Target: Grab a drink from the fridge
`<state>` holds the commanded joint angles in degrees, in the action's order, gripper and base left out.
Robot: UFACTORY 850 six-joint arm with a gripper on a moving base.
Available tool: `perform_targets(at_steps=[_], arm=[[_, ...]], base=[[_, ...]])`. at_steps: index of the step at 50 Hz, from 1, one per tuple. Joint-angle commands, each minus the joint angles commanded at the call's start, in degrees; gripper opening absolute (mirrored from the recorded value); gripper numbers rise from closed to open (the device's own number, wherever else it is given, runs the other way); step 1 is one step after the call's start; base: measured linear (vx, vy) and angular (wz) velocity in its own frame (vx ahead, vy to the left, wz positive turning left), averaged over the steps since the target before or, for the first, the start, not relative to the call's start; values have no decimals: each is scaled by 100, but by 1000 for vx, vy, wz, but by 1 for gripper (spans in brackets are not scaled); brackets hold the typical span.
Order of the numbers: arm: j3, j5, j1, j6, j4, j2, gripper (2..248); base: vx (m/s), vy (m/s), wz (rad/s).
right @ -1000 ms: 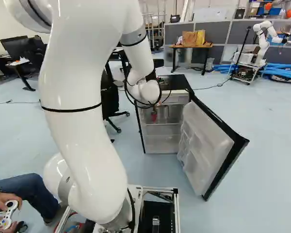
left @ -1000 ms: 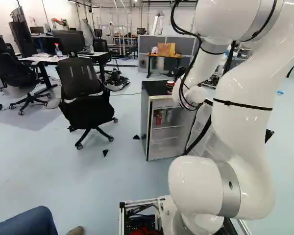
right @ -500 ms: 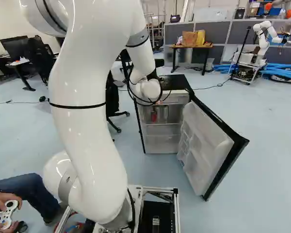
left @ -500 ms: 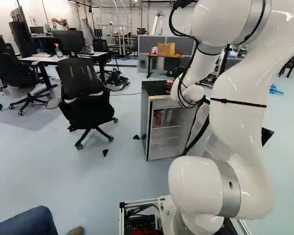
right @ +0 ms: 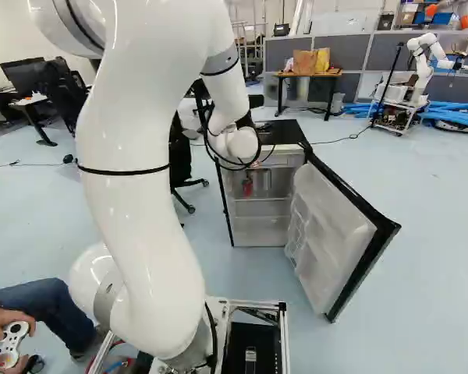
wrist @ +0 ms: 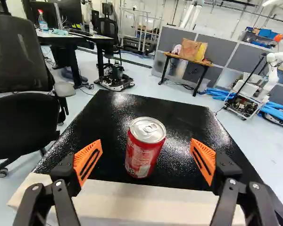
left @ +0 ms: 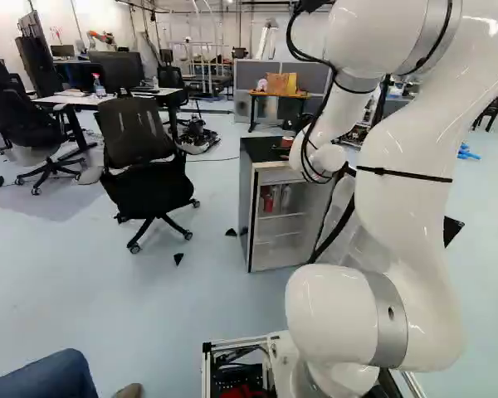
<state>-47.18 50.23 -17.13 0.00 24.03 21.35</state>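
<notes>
In the wrist view my gripper (wrist: 146, 145) stands wide open, its orange pads apart on two sides of a red can (wrist: 144, 149) with a silver lid. Neither pad touches it. The can is upright on the black top of the fridge (wrist: 183, 115), near its front edge. The open fridge (right: 264, 232) shows at the middle of the right base view, with another red can (right: 247, 187) on its upper shelf and a silvery item (left: 285, 196) beside that can. In the base views the arm's end hides most of the gripper.
The fridge door (right: 339, 234) is swung out to the right of the fridge. An office chair (left: 139, 157) stands to the fridge's left. Behind are a small table (wrist: 186, 57) with bags and another robot (right: 425, 66) on a cart.
Over the last second my upper arm has shifted, rightward in the right base view, and its end has moved only slightly above the fridge. The base and fridge have stayed where they were.
</notes>
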Motion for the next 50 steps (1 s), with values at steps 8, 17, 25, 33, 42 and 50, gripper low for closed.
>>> perform_targets(at_steps=[8, 17, 25, 33, 42, 50], arm=[[239, 0, -30, 0, 0, -194, 247], [492, 0, -112, 0, 0, -403, 247], [651, 0, -229, 0, 0, -549, 247], [770, -130, -370, 0, -77, -730, 247], [837, -456, -537, 0, -287, -899, 247], [861, -802, -687, 0, -521, -1022, 247]], base=[[0, 0, 0], [0, 0, 0], [0, 0, 0], [0, 0, 0], [0, 0, 0], [0, 0, 0]])
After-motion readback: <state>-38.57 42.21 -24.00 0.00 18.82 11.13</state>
